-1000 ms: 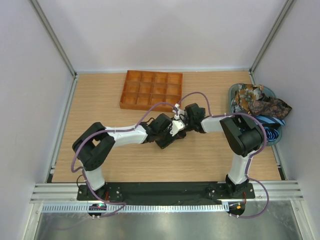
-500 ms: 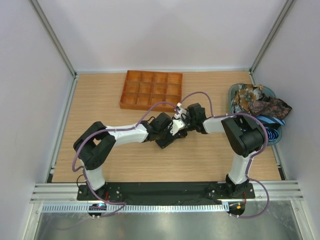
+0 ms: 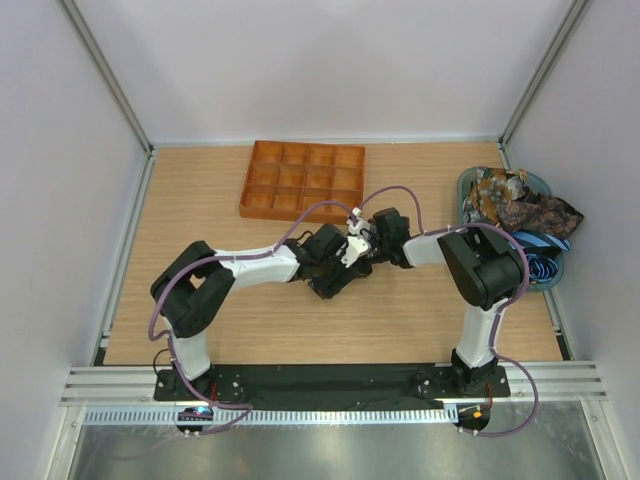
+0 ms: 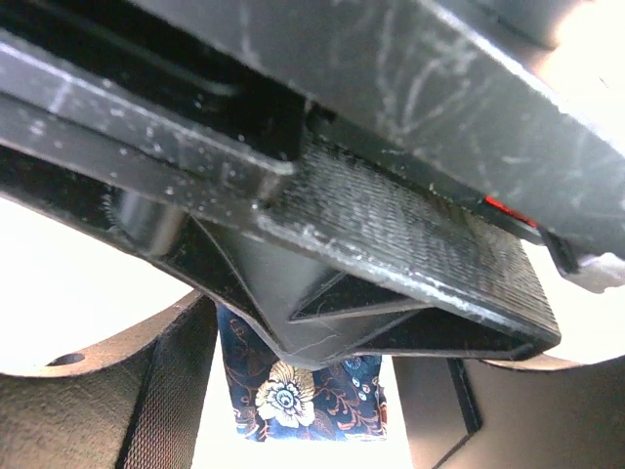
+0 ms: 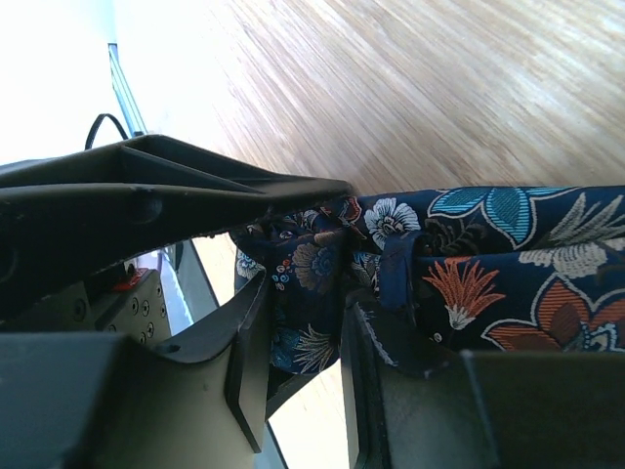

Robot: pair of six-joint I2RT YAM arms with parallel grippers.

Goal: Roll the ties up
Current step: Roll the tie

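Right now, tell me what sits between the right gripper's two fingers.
The floral tie: its bunched fabric fills the gap between the right gripper fingers, shown in the right wrist view.

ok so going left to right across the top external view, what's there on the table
left arm's elbow → orange tray → pile of ties in the blue basket; where the two arms meet overlaps the tray, so it is left out

Small shifts only: black-and-white L arm's elbow (image 3: 190,300) slid a bit right, black L claw (image 3: 335,280) stayed about where it was. R arm's elbow (image 3: 482,262) leaned left, black R claw (image 3: 365,252) stayed put.
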